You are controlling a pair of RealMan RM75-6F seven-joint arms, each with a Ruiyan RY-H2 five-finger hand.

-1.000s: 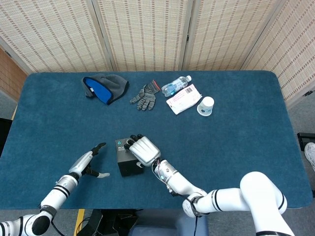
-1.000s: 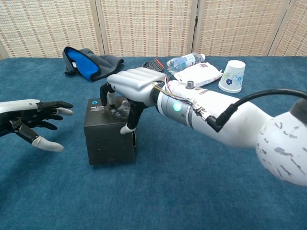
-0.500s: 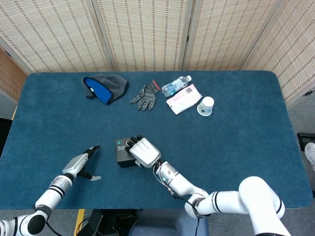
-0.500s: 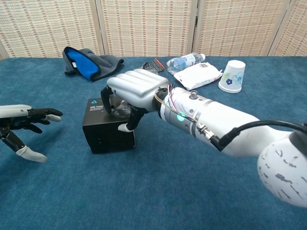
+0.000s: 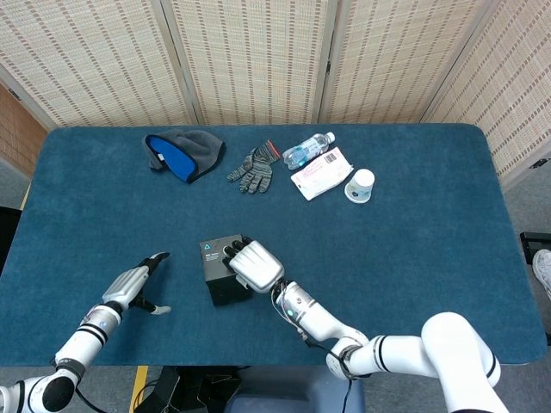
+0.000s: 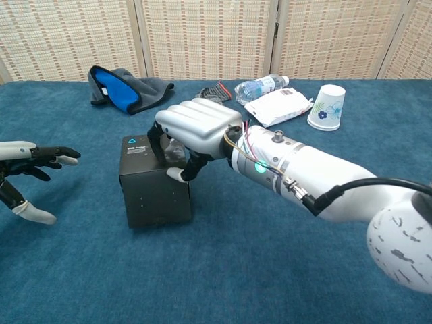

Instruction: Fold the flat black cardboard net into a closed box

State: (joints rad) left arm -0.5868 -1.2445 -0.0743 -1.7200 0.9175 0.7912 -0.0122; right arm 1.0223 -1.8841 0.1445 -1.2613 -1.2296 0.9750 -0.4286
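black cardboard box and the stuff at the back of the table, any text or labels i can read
Black cardboard box: small blue mark and pale lettering on its top, too small to read.
White flat packet: print, too blurred to read.
Clear plastic bottle: label unreadable.
White paper cup: blue pattern, no words legible.

A closed black cardboard box (image 5: pixel 220 273) stands toward the table's near edge, the right hand (image 5: pixel 253 264) resting on top. The left hand (image 5: pixel 131 283), fingers spread, hovers apart nearer the left edge.

Bright, even light; sharp focus
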